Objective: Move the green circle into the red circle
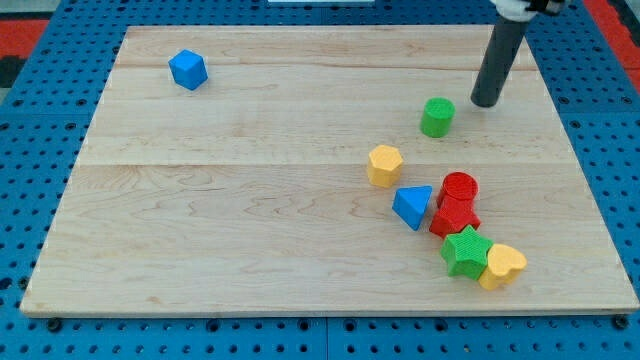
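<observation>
The green circle [437,117] is a short green cylinder on the wooden board [250,210], right of centre. The red circle [459,188] is a red cylinder lower down, about 70 pixels below the green one and slightly to its right. My tip [485,102] stands just to the upper right of the green circle, a small gap apart from it. The dark rod rises from the tip toward the view's top.
A yellow hexagon [384,165] lies left of the red circle. A blue triangle [412,206] lies just left of the red circle. A red block [454,218], a green star [466,251] and a yellow heart [502,266] cluster below. A blue cube [188,70] sits top left.
</observation>
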Robot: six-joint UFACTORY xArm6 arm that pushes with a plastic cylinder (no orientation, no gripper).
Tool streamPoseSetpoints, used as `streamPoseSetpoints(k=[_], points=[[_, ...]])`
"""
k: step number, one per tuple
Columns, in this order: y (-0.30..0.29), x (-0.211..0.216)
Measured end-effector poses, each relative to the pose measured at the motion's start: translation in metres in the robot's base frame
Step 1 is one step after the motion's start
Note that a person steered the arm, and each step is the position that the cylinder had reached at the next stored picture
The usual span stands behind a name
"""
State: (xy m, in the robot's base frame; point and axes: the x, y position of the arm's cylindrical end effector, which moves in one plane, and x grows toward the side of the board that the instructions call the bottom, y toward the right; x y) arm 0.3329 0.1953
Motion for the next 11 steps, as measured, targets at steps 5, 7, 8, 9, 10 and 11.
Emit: streamPoseSetpoints(k=[5, 7, 8, 9, 10, 11], points=[[-0.005, 0.071], [-0.020, 0.070], [-0.045, 0.079], [-0.051, 0.097], [-0.039, 0.067], [-0.078, -0.004]])
